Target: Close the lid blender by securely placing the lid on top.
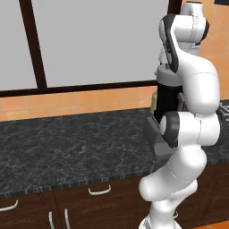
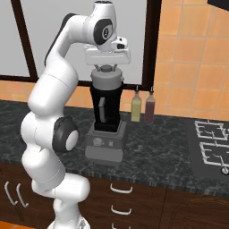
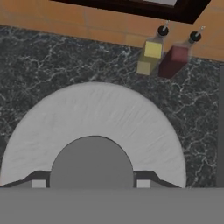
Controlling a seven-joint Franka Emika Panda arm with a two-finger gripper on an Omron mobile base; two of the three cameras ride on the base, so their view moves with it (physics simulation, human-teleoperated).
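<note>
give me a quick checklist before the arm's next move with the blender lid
1. Lid on top of the blender jar: ok, it caps the jar mouth.
2. Lid fully seated and level: cannot tell, though it looks level in the right base view.
3. Gripper centred over the lid: ok, directly above the knob.
4. Jaws released: cannot tell, they sit close either side of the knob.
5. Blender upright on the counter: ok.
6. Bottles clear of the arm: ok, standing beside the blender near the wall.
</note>
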